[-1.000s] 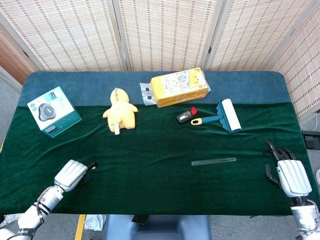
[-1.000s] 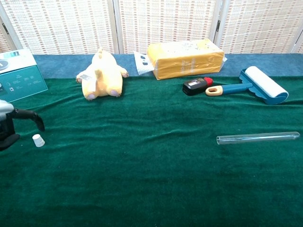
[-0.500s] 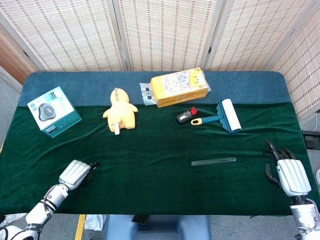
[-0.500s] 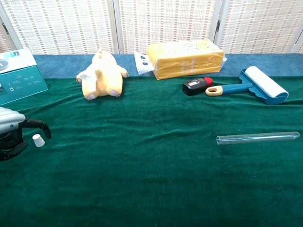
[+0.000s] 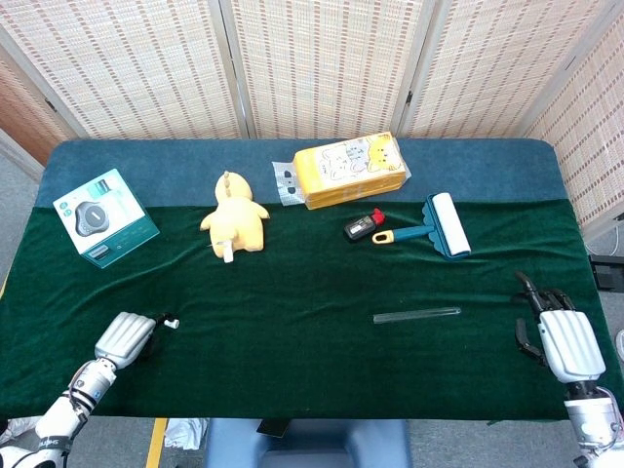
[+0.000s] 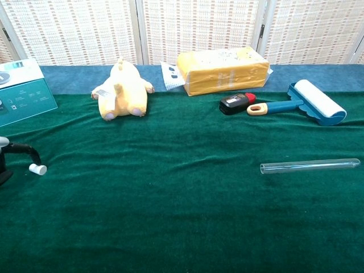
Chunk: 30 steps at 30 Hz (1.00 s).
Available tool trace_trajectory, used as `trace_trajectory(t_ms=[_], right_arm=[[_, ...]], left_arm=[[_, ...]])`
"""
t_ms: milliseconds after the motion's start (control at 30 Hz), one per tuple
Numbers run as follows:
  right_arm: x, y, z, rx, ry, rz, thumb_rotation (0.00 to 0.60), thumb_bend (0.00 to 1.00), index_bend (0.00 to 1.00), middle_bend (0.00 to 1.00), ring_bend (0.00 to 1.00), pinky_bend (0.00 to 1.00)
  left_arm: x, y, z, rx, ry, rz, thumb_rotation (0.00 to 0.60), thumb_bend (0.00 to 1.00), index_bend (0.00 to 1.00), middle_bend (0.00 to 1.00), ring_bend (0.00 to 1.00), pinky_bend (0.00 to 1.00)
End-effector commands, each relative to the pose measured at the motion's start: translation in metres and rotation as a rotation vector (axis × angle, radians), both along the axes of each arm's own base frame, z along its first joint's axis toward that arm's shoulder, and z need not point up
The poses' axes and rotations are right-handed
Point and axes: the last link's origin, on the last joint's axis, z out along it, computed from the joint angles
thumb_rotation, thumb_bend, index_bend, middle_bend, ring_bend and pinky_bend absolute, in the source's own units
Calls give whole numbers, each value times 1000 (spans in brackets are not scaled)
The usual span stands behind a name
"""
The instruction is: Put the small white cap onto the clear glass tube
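Observation:
The small white cap (image 5: 170, 321) (image 6: 38, 169) lies tipped on its side on the green cloth near the front left. My left hand (image 5: 125, 336) (image 6: 12, 158) sits just left of it, holding nothing, with one dark fingertip close to the cap; whether they touch I cannot tell. The clear glass tube (image 5: 416, 315) (image 6: 310, 165) lies flat on the cloth at the right, its open end pointing left. My right hand (image 5: 561, 339) hovers right of the tube near the table's right edge, fingers loosely spread and empty; the chest view does not show it.
A yellow plush toy (image 5: 234, 219), a yellow packet (image 5: 349, 170), a black and red object (image 5: 362, 226) and a blue lint roller (image 5: 436, 226) lie along the back. A teal box (image 5: 104, 216) stands at back left. Bare green cloth (image 5: 292, 312) separates cap and tube.
My left hand drew back to the left. The cap, upright before, now lies on its side a little further left. The right hand and tube stayed put.

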Motion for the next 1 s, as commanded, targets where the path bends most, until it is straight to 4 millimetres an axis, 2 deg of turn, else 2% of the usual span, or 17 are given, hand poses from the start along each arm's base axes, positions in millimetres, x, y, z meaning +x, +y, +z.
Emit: trace_trajectory(t_ms=[33, 467, 767, 1000], right_arm=[[0, 0, 0, -1, -2, 1, 600, 680, 5, 377, 277, 194], [-3, 3, 3, -6, 2, -13, 600, 681, 5, 380, 282, 194], [-6, 3, 1, -3, 0, -22, 600, 680, 5, 382, 284, 194], [-5, 2, 0, 3, 1, -22, 600, 681, 5, 382, 285, 194]], left_arm=[[0, -1, 3, 2, -11, 13, 600, 687, 286, 981, 834, 707], [20, 0, -7, -31, -39, -49, 600, 687, 285, 981, 834, 707], [16, 1, -15, -58, -10, -30, 600, 687, 286, 981, 834, 707], [8, 1, -11, -42, -6, 4, 600, 687, 288, 981, 834, 707]])
